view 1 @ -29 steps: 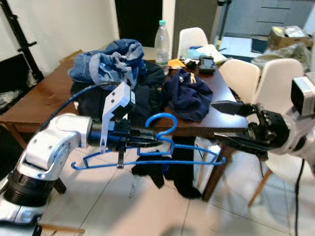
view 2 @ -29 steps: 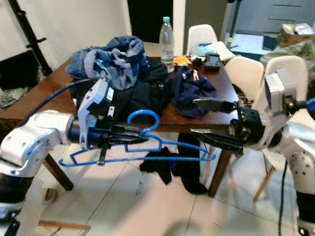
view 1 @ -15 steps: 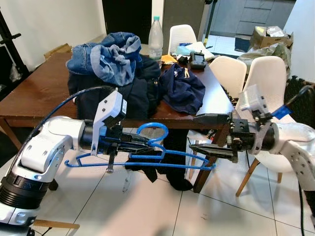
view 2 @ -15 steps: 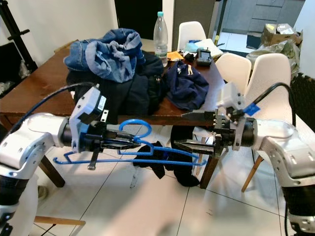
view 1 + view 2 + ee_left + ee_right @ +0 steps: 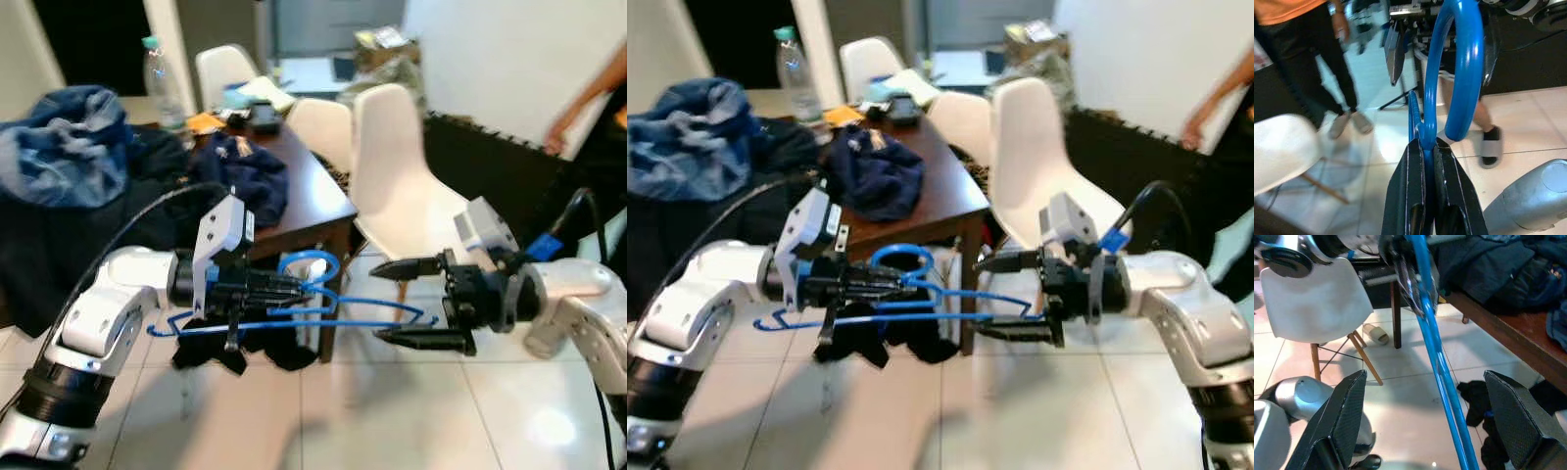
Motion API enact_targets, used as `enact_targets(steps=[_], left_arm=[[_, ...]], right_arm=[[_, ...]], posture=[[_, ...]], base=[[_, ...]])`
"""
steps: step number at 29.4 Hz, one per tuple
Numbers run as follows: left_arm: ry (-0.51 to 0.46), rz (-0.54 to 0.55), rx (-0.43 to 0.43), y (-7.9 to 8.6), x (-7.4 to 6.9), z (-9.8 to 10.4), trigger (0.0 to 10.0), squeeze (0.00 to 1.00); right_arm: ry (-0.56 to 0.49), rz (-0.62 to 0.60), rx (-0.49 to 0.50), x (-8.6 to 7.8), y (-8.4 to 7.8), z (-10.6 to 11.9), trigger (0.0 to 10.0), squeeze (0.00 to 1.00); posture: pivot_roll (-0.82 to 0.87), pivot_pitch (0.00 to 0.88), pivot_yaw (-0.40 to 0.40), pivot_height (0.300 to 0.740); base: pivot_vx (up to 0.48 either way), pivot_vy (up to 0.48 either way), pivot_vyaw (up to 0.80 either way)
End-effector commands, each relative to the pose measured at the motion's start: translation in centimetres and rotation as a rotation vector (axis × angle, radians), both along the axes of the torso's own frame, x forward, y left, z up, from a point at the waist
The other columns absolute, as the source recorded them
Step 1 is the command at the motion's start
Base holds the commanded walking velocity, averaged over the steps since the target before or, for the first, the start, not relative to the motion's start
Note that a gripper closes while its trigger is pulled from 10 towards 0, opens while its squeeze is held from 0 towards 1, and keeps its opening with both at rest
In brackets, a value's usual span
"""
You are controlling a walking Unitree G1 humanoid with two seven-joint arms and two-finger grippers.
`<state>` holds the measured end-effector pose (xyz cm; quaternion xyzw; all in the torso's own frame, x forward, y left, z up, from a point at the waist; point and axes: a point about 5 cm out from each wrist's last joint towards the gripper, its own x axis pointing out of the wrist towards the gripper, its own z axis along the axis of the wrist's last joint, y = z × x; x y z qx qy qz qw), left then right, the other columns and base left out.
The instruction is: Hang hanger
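**Blue hanger held level in front of me, beside the table corner**

I hold a thin blue plastic clothes hanger (image 5: 294, 311) out over pale floor tiles (image 5: 392, 421). My left gripper (image 5: 294, 287) is pinched tight on its neck, just under the round hook. In my left wrist view the two black fingers (image 5: 1411, 186) press against the blue stem from both sides.

The hanger's long axis runs level from my left to my right. Its hook curls upward, close to the near corner of the dark brown wooden table (image 5: 323, 201). Its right tip reaches into the gap of my right gripper (image 5: 392, 302), whose fingers are spread wide and touch nothing.

The table edge lies just behind my left gripper. Heaped on the tabletop are blue denim and dark navy clothes (image 5: 69, 166); a dark garment (image 5: 230, 351) lies on the floor below. White moulded chairs (image 5: 397, 186) stand along the table's right edge, near my right arm. The tiled floor in front of me is open. A person's arm (image 5: 588, 98) shows at the far right.
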<state>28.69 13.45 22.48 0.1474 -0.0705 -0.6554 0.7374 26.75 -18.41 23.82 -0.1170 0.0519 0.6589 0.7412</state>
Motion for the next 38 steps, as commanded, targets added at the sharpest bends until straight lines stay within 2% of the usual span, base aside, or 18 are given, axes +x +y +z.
enact_targets(steps=[1, 9, 14, 16, 18, 21, 30, 38], left_arm=[[0.015, -0.008, 0.014, 0.4, -0.1, -0.6, 10.0, 0.0], [0.018, -0.008, 0.025, 0.5, -0.2, -1.3, 10.0, 0.0], [0.02, -0.014, 0.022, 0.4, -0.3, -1.5, 10.0, 0.0], [0.02, -0.017, 0.021, 0.3, -0.4, -1.5, 10.0, 0.0], [0.016, -0.023, 0.015, 0.2, -0.4, -1.5, 10.0, 0.0], [0.013, -0.032, 0.002, -0.1, -0.4, -1.6, 10.0, 0.0], [0.011, -0.034, -0.007, -0.2, -0.4, -1.5, 10.0, 0.0], [0.005, -0.038, -0.016, -0.3, -0.4, -1.4, 10.0, 0.0]], right_arm=[[-0.014, 0.038, 0.018, -0.3, 0.5, 0.6, 10.0, 0.0], [-0.033, 0.037, 0.044, -0.2, 0.7, 1.0, 10.0, 0.0], [-0.067, 0.05, 0.086, -0.4, 0.8, 2.2, 10.0, 0.0], [-0.079, 0.056, 0.075, -0.5, 0.9, 2.5, 10.0, 0.0], [-0.081, 0.04, -0.006, -0.4, 1.4, 1.9, 10.0, 0.0], [-0.069, -0.048, -0.146, 0.5, 2.0, -0.1, 10.0, 0.0], [-0.051, -0.105, -0.199, 1.0, 2.6, -1.5, 10.0, 0.0], [-0.032, -0.127, -0.148, 1.3, 3.9, -2.0, 10.0, 0.0]], posture=[[0.14, 0.004, 0.008, 0.74], [0.14, 0.005, 0.008, 0.74], [0.14, 0.005, 0.008, 0.74], [0.14, 0.005, 0.008, 0.74], [0.14, 0.005, 0.008, 0.74], [0.13, 0.005, 0.009, 0.74], [0.13, 0.004, 0.006, 0.74], [0.13, 0.0, 0.005, 0.74]], base=[[0.0, 0.0, -0.77], [0.0, 0.0, -0.73], [0.0, 0.0, 0.0], [0.0, 0.0, 0.0], [0.0, 0.0, 0.0], [0.0, 0.0, 0.0], [0.0, 0.0, 0.0], [0.0, 0.0, 0.0]])
